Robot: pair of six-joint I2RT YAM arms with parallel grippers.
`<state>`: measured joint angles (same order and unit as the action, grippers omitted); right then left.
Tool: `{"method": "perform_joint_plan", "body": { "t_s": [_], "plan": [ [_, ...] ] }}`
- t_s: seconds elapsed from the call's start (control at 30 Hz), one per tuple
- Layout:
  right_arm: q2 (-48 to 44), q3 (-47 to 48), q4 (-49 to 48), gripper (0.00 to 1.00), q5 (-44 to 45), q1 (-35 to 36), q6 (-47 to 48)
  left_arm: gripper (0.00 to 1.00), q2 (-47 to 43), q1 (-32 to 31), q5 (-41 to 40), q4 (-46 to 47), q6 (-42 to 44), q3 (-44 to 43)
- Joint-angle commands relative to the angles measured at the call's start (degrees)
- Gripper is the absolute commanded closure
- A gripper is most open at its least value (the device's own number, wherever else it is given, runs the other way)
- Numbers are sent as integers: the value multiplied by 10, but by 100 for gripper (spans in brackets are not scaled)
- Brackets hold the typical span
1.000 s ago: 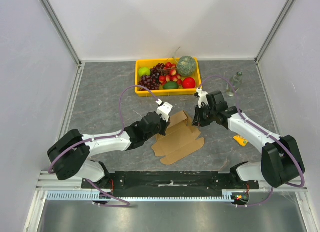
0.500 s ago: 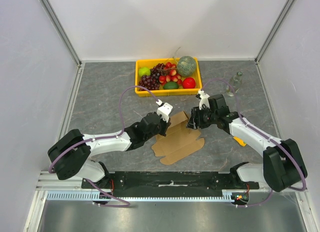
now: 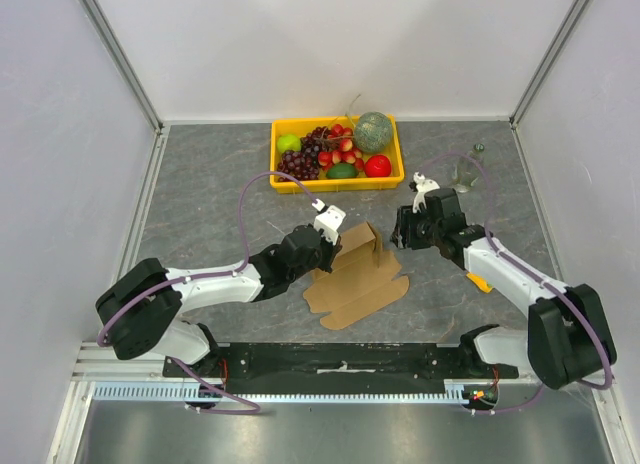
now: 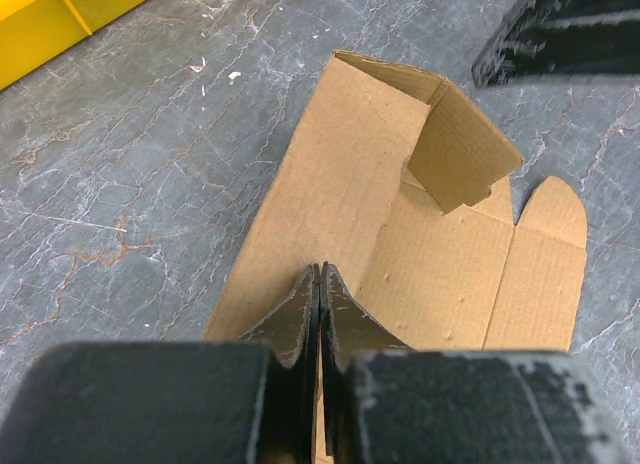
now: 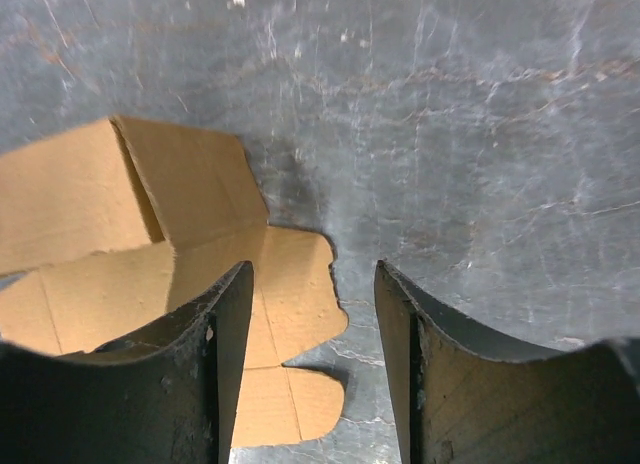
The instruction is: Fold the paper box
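Note:
The paper box [image 3: 355, 276] is a brown cardboard sheet lying partly folded on the grey table, with its long back panel raised and one flap [image 3: 373, 240] standing up at its far right corner. My left gripper [image 3: 325, 247] is shut, and its tips rest on the sheet's left panel. In the left wrist view the closed tips [image 4: 320, 272] press on the paper box [image 4: 420, 254] at a crease. My right gripper [image 3: 401, 234] is open just right of the raised flap, holding nothing. In the right wrist view my right gripper [image 5: 312, 269] hangs over the rounded tabs of the paper box [image 5: 130, 234].
A yellow crate [image 3: 335, 184] full of fruit stands behind the box, and its corner [image 4: 60, 9] shows in the left wrist view. A clear bottle [image 3: 470, 166] stands at the far right. A small orange object [image 3: 481, 281] lies beside the right arm.
My right gripper has opened, let go of the flap and drawn back to the right. The flap stays standing. The left arm has not moved.

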<state>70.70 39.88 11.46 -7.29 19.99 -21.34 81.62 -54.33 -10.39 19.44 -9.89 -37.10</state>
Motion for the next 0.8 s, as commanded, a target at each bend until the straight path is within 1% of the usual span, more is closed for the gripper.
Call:
{"method": "perform_joint_plan", "body": {
  "t_s": [0.0,0.13,0.33,0.5,0.67,0.77],
  "plan": [
    [21,-21,-32,42,-52,0,29,98,-3,3,0,0,7,1],
    [14,-63,-110,45,-89,0,34,98,-3,3,4,-2,6,-3],
    [34,-96,-204,51,-126,0,41,98,-1,4,6,-3,5,-4],
    [41,-128,-292,51,-149,1,39,98,-4,4,9,-5,6,-10],
    [52,-142,-345,51,-179,1,36,98,0,4,14,-10,8,-20],
    [59,-147,-372,51,-183,1,34,98,1,4,17,-11,8,-24]
  ]
}}
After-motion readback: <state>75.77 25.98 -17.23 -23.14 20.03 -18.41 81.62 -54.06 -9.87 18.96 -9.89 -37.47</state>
